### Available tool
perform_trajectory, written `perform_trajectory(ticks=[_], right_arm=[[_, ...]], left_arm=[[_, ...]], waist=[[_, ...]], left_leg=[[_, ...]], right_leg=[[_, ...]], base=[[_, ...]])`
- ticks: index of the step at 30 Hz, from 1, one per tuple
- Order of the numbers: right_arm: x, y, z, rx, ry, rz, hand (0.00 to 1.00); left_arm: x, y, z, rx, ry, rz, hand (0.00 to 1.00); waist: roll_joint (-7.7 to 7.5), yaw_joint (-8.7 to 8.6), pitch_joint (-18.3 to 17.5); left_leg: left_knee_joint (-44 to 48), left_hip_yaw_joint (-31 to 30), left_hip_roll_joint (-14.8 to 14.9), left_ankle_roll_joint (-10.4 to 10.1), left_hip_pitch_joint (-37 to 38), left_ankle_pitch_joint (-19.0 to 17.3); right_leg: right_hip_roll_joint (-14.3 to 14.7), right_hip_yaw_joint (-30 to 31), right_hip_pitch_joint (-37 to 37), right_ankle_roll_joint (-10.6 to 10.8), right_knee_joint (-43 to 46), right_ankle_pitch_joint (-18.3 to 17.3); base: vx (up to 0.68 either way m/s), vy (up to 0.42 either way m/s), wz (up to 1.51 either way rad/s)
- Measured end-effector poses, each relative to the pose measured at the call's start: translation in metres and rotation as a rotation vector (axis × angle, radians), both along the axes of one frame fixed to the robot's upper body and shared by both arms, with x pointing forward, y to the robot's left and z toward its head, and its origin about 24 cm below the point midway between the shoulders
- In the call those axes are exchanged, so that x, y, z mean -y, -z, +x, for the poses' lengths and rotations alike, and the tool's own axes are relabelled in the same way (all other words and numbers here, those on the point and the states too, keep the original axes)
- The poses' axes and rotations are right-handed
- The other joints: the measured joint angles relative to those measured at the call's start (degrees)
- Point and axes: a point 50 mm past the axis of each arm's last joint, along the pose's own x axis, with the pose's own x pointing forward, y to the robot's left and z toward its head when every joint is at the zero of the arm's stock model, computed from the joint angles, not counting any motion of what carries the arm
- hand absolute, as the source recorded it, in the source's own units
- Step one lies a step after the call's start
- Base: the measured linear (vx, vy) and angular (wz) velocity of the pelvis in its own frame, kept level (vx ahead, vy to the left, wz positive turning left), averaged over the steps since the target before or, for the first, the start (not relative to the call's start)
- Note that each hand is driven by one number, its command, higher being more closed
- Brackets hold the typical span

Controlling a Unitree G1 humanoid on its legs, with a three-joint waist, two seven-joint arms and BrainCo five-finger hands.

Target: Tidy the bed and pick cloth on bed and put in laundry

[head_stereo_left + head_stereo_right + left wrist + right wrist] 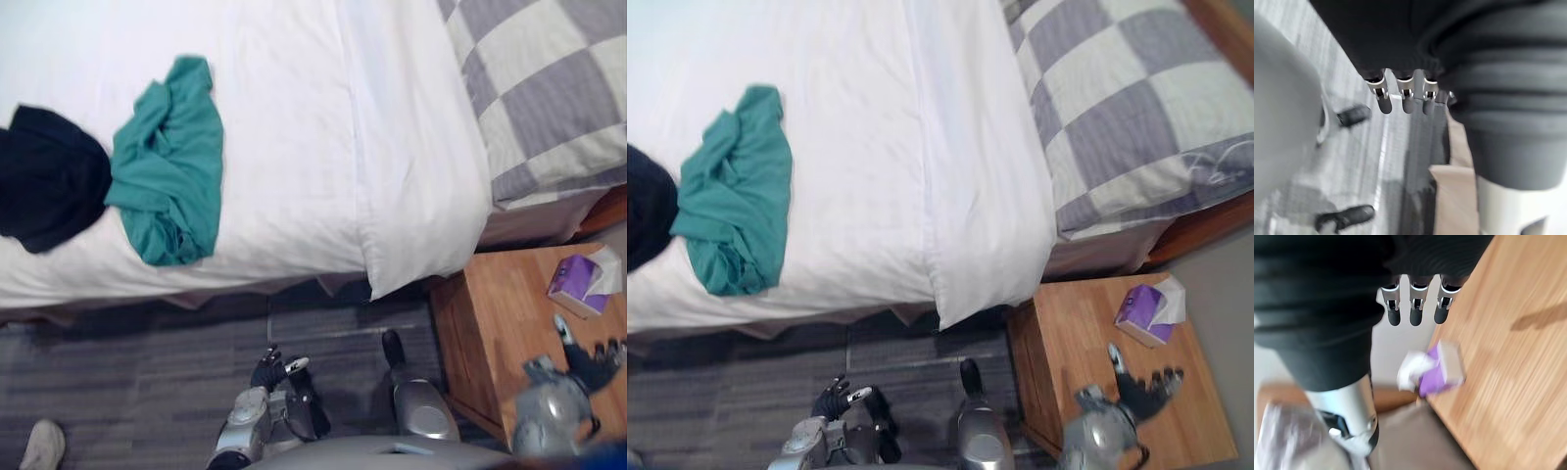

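L hand (274, 373): fingers (1404, 100) straight-ish & relaxed, dark tips, nothing in them; hand hangs low over the grey striped carpet (137, 362), just short of the bed's near edge. R hand (591, 359): fingers (1416, 313) spread & straight, also holding nothing; it hovers above the wooden nightstand (500, 323), near a purple tissue box (578, 282) w/ a white tissue sticking out; not touching it.

Teal cloth (168, 166) lies on the bed (284, 127), on the white sheet, L part, well apart from both hands; soft, crumpled, deep folds; long axis runs from the far side toward the near edge; narrower end points away from the robot, wider bunched end sits close to the near edge. Dark cloth (47, 176), black or navy (can't tell which), a rumpled lump, touches the teal one's L side; partly cut by the view's edge.

White cover fold, smooth, lies R of the cloths; its near corner overhangs the bed edge. Past it, further R, a pillow (549, 88) in grey & off-white checks. Nightstand: warm wood grain, boxy, just beside the bed. A person's pale shoe (41, 446) on the carpet, near L.
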Motion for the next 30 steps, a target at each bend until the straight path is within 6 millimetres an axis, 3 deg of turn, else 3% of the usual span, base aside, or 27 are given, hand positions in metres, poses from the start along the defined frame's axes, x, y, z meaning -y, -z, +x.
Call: perform_trajectory(ticks=[2,3,6,9,10,14,16,18,22,26,27,30], right_arm=[[0.007,-0.001,-0.011,0.029,0.012,0.007,0.00],[0.008,-0.008,-0.011,0.061,-0.027,-0.016,1.00],[0.005,-0.034,-0.001,0.191,-0.190,-0.095,1.00],[-0.013,-0.060,0.027,0.380,-0.424,-0.094,1.00],[-0.029,-0.069,0.048,0.503,-0.563,-0.044,1.00],[-0.052,-0.091,0.091,0.736,-0.752,0.045,1.00],[-0.052,-0.130,0.127,0.921,-0.828,0.017,1.00],[-0.051,-0.153,0.145,1.005,-0.862,-0.003,1.00],[-0.057,-0.226,0.179,1.291,-0.916,-0.030,1.00],[-0.065,-0.285,0.183,1.622,-0.882,-0.018,1.00],[-0.066,-0.290,0.182,1.654,-0.885,-0.019,1.00],[-0.080,-0.326,0.165,1.873,-0.912,-0.043,1.00]], left_arm=[[-0.002,0.002,-0.006,-0.013,-0.020,-0.009,0.00],[-0.003,0.003,-0.009,-0.023,-0.021,-0.012,0.00],[-0.006,0.006,-0.021,-0.060,-0.030,-0.031,0.00],[-0.007,0.007,-0.025,-0.092,-0.021,-0.037,0.00],[-0.008,0.006,-0.023,-0.092,-0.013,-0.035,0.00],[-0.007,0.004,-0.017,-0.093,0.044,-0.018,0.00],[-0.006,0.000,-0.006,-0.068,0.063,-0.014,0.00],[-0.006,-0.002,0.002,-0.044,0.049,-0.019,0.00],[-0.003,-0.013,0.032,0.041,0.038,-0.022,0.00],[0.007,-0.030,0.065,0.167,0.021,-0.055,0.00],[0.009,-0.032,0.069,0.184,0.015,-0.062,0.00],[0.020,-0.055,0.104,0.313,-0.020,-0.102,0.00]], waist=[[-0.31,-0.12,-1.1],[-0.76,-0.05,-1.9],[-1.55,-0.13,-4.1],[-1.93,0.01,-6.0],[-2.42,0.82,-6.1],[-2.91,1.90,-5.7],[-1.74,1.83,-2.7],[-0.87,2.21,-0.1],[0.77,3.51,6.9],[1.19,5.12,10.7],[1.22,5.26,11.1],[1.89,5.62,15.2]], left_leg=[[0.0,0.7,0.2,-0.4,2.0,-0.5],[0.0,0.9,0.3,-0.6,2.8,-0.9],[0.0,0.8,0.4,-1.0,4.8,-1.6],[0.3,-0.1,0.2,-1.1,4.7,-1.3],[0.3,-0.3,0.1,-1.3,4.5,-1.5],[0.1,-1.9,-0.4,-1.1,1.0,-1.2],[0.3,-3.5,-1.5,0.0,-2.4,-0.1],[0.3,-4.0,-2.1,0.8,-3.8,0.7],[2.4,-5.3,-2.7,1.6,-10.2,1.5],[6.4,-6.4,-2.4,1.8,-20.4,1.5],[6.9,-6.5,-2.3,1.8,-21.5,1.5],[9.5,-7.6,-1.5,2.5,-28.7,1.9]], right_leg=[[0.2,0.0,1.4,0.0,1.0,-1.1],[0.2,-0.1,2.0,-0.1,1.4,-1.6],[0.0,-1.5,4.1,0.4,1.7,-2.3],[-0.4,-2.5,4.1,0.6,2.5,-2.5],[-0.5,-2.8,3.9,0.6,2.7,-2.7],[-1.1,-3.4,0.7,0.4,3.8,-3.0],[-1.8,-4.3,-2.7,0.7,4.8,-2.8],[-2.3,-4.3,-4.2,1.0,5.2,-2.5],[-3.0,-4.3,-10.6,1.2,7.9,-2.4],[-3.6,-4.5,-21.1,0.9,12.6,-2.5],[-3.6,-4.6,-22.3,0.9,13.1,-2.5],[-3.7,-5.6,-29.1,0.5,15.9,-2.8]], base=[[0.08,-0.012,-0.13],[0.07,-0.009,-0.02],[0.08,-0.003,0.05],[0.05,-0.005,0.14],[0.02,-0.013,0.14],[-0.01,-0.020,0.18],[-0.01,-0.016,0.30],[-0.02,0.003,0.16],[-0.03,-0.003,0.13],[-0.01,-0.029,0.14],[-0.03,-0.029,0.24],[-0.05,-0.026,0.25]])
